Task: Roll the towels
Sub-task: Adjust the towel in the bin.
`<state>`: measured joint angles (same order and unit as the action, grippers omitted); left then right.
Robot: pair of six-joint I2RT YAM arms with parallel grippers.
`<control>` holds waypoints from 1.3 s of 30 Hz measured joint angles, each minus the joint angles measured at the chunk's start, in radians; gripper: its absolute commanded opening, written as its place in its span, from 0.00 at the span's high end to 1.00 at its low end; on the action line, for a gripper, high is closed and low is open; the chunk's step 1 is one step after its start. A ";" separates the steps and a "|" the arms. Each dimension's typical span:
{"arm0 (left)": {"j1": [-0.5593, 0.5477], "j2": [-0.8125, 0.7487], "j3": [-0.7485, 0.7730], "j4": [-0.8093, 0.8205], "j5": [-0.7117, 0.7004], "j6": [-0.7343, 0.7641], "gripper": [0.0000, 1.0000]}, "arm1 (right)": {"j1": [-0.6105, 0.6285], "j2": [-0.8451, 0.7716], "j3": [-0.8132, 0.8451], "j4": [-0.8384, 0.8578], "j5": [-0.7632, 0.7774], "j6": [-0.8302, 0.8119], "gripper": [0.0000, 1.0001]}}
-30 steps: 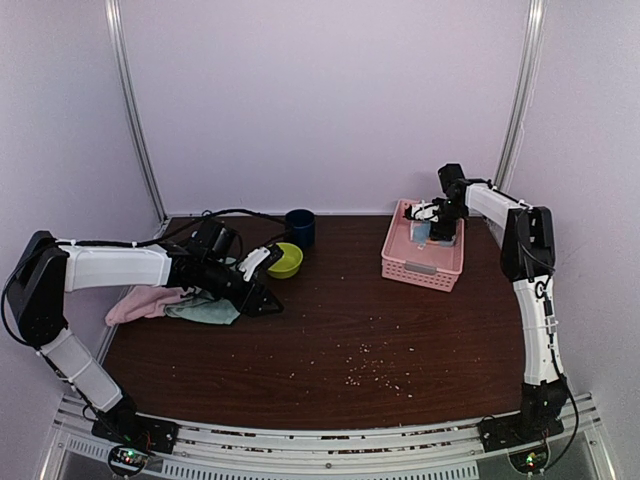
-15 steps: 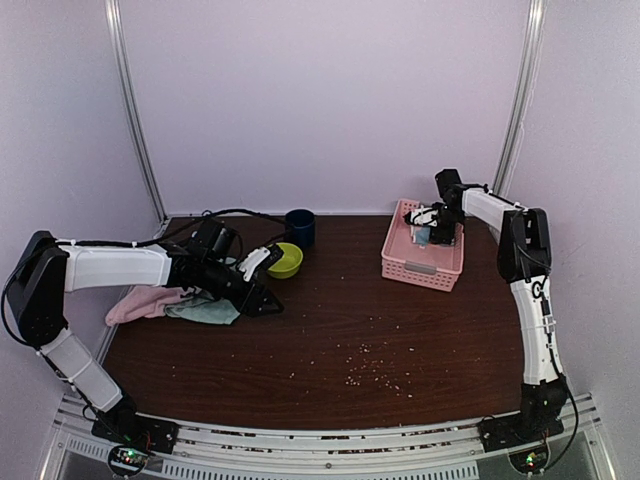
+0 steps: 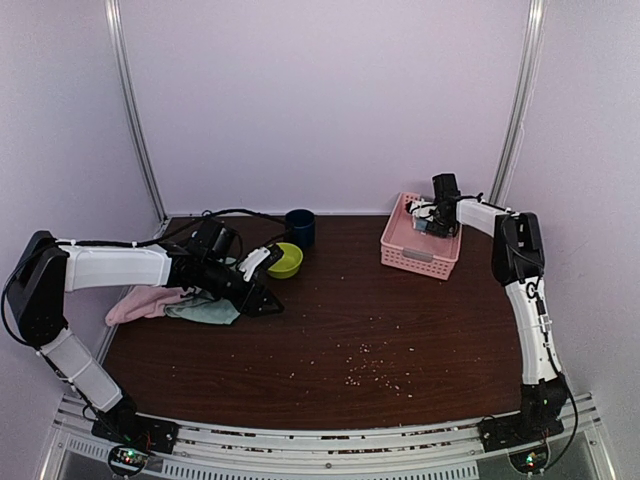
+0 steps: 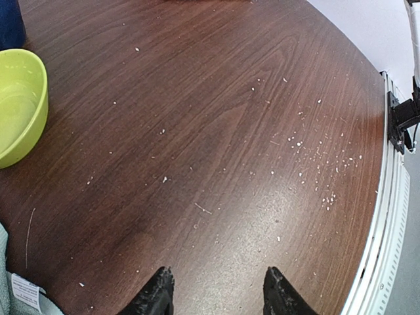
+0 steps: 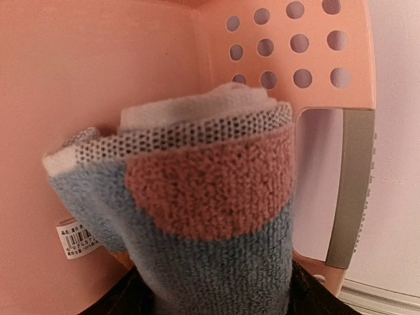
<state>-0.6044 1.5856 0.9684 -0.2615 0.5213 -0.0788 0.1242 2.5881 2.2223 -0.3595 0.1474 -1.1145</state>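
Observation:
My right gripper (image 3: 430, 221) is shut on a rolled light blue towel with pink patches (image 5: 197, 216) and holds it inside the pink basket (image 3: 415, 250), near its far corner; the towel fills the right wrist view. My left gripper (image 3: 268, 300) is open and empty, low over bare wood, its fingertips (image 4: 161, 289) apart. Right beside it to the left lie a mint green towel (image 3: 205, 311) and a pink towel (image 3: 140, 302) at the table's left edge. A plain pale blue towel does not show.
A lime-green bowl (image 3: 286, 260) and a dark blue cup (image 3: 299, 227) stand behind my left gripper. The bowl also shows in the left wrist view (image 4: 16, 105). Crumbs are scattered over the brown table (image 3: 370, 370).
My right gripper has moved a little with the rolled towel, and the basket has shifted back and turned a little. The left arm has not moved.

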 measured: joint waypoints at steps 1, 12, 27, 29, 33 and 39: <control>0.000 0.000 0.000 0.000 0.000 0.000 0.52 | 0.000 0.000 -0.012 0.019 0.000 0.002 0.29; 0.002 0.000 0.000 0.000 -0.025 0.000 0.49 | 0.002 -0.230 -0.278 0.056 -0.098 0.005 0.23; 0.018 -0.101 0.000 -0.032 -0.168 -0.027 0.48 | 0.024 -0.488 -0.267 -0.272 -0.323 0.171 0.45; 0.018 -0.119 0.004 -0.065 -0.225 -0.042 0.47 | 0.043 -0.558 -0.315 -0.310 -0.346 0.220 0.50; 0.019 -0.157 0.025 -0.147 -0.378 -0.090 0.45 | 0.121 -0.772 -0.493 -0.348 -0.401 0.346 0.50; 0.021 -0.228 0.071 -0.262 -0.616 -0.184 0.43 | 0.267 -1.140 -0.891 -0.287 -0.576 0.558 0.45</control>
<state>-0.5838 1.3579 1.0393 -0.5240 -0.0948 -0.2626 0.3908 1.4483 1.3312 -0.6464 -0.4290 -0.5560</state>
